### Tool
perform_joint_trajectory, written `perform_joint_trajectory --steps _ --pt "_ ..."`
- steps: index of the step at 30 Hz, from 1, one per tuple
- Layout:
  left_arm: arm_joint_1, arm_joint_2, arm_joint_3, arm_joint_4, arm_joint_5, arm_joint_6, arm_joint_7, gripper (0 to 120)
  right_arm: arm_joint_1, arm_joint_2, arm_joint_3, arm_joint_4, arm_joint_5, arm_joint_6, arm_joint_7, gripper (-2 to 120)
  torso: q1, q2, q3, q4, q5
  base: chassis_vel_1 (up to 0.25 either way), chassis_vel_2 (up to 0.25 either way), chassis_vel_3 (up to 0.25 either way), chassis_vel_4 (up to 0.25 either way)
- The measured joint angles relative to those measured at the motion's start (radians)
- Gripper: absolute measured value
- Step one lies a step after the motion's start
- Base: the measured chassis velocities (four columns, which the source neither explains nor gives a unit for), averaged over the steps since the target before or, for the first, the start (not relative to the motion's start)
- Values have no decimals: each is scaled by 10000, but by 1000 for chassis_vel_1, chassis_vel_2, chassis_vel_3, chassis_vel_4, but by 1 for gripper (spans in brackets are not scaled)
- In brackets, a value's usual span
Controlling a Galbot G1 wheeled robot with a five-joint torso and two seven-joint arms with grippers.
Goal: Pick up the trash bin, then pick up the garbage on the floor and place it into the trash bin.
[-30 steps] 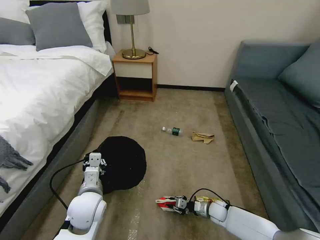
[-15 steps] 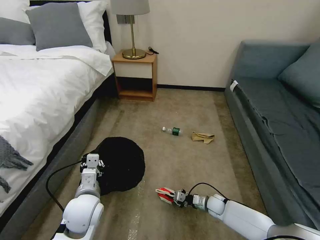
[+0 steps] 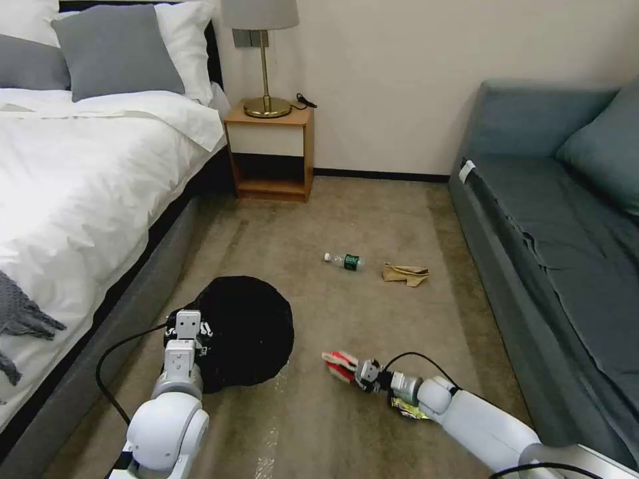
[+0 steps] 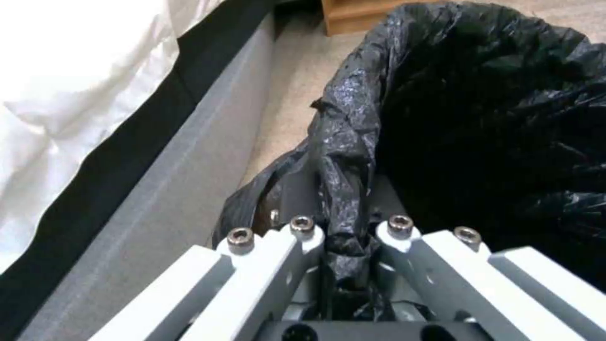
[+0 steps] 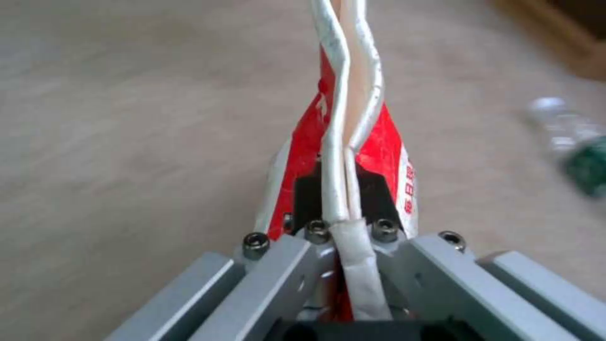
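The trash bin point(image 3: 249, 329), covered by its crinkled black bag point(image 4: 480, 118), hangs low by the bed. My left gripper point(image 3: 188, 327) is shut on the bag-covered rim point(image 4: 344, 208). My right gripper point(image 3: 356, 372) is shut on a red-white crumpled wrapper point(image 3: 339, 364) point(image 5: 353, 142), held a little above the carpet to the right of the bin. A dark brown-gold snack wrapper point(image 3: 407, 407) lies on the floor under my right forearm. Farther off lie a clear bottle with a green label point(image 3: 346, 260) point(image 5: 574, 151) and a crumpled tan paper point(image 3: 405, 273).
A bed point(image 3: 80, 199) runs along the left, its grey base point(image 4: 151, 189) close beside the bin. A grey sofa point(image 3: 559, 253) lines the right. A wooden nightstand point(image 3: 269, 153) with a lamp stands at the back wall. Open carpet lies between.
My right gripper has lifted the red-white wrapper off the floor and moved it up and slightly right, uncovering the brown-gold wrapper. The bin has barely shifted.
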Motion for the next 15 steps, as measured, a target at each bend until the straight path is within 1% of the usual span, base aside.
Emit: perform_joint_trajectory --steps 3,4,6,7,10,15 --pt "-57 54 35 117 -13 -46 11 4 217 529 1303 -523 -78 89 13 0 0 0 0 3 4 0 0 0 0" --pt "-57 54 35 117 -13 -46 11 4 217 529 1303 -523 -78 89 13 0 0 0 0 3 4 0 0 0 0" --pt "-70 67 72 190 -14 -114 29 4 397 681 1827 -683 -88 139 73 0 0 0 0 3 1 0 0 0 0" --pt "-70 67 72 190 -14 -114 29 4 397 681 1827 -683 -88 139 73 0 0 0 0 3 1 0 0 0 0" --pt "-52 59 130 359 -54 -399 52 4 605 825 2186 -609 25 144 268 0 0 0 0 -1 0 0 0 0 0" --pt "-53 73 191 461 -105 -454 56 4 691 1167 2569 -67 381 -2 567 0 0 0 0 0 -1 0 0 0 0"
